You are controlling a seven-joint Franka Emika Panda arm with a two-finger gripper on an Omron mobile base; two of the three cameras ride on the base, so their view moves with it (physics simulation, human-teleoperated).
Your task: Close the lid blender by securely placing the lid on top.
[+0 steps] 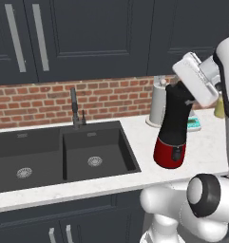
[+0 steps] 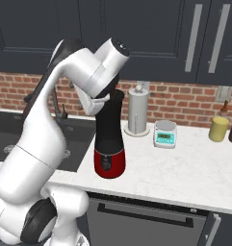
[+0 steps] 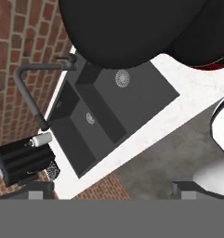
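The blender (image 2: 109, 144) stands on the white counter (image 2: 185, 178) near its front edge, just right of the double sink (image 1: 63, 154). Behind it, toward the brick wall, stand a paper-towel roll (image 2: 138, 113) and a small scale (image 2: 165, 134); a yellow jar (image 2: 218, 129) sits farther right. The arm's white wrist covers the jar's top, so the lid cannot be made out. In the hand view a large black shape (image 3: 127, 28) crowds the top. Whether the gripper is clenched or released, I cannot tell.

The blender (image 2: 109, 144) stands on the counter (image 2: 185, 168), just before the paper-towel roll (image 2: 138, 111).
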